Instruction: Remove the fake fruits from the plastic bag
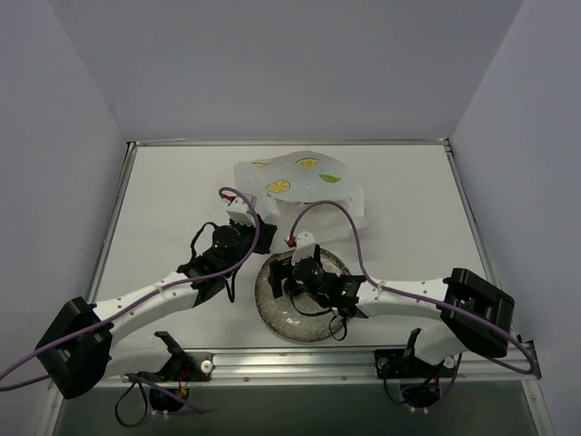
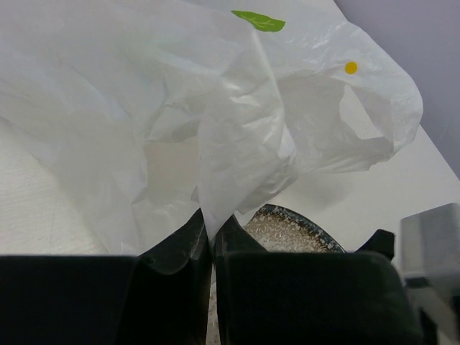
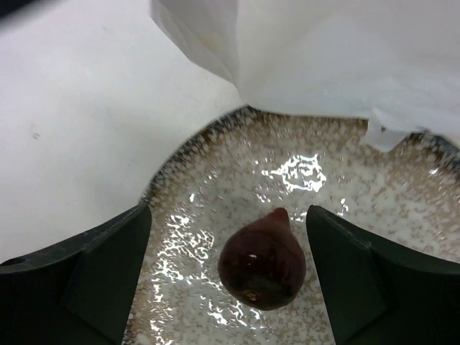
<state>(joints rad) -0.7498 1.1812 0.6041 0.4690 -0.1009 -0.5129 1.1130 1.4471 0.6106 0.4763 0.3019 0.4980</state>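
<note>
My right hand (image 3: 228, 215) hangs low with its fingers wide apart and holds nothing. Between them, not touched, one dark maroon fruit (image 3: 262, 267), smooth with a small point, lies on the plate (image 3: 215, 172), which is round, glossy and speckled. My left hand (image 2: 213, 233) is closed tightly on a fold of the plastic bag (image 2: 215, 108), thin, white and crinkly, held up just beside the plate. Around is a white worktop (image 1: 163, 209) and plain pale walls (image 1: 272, 64).
</note>
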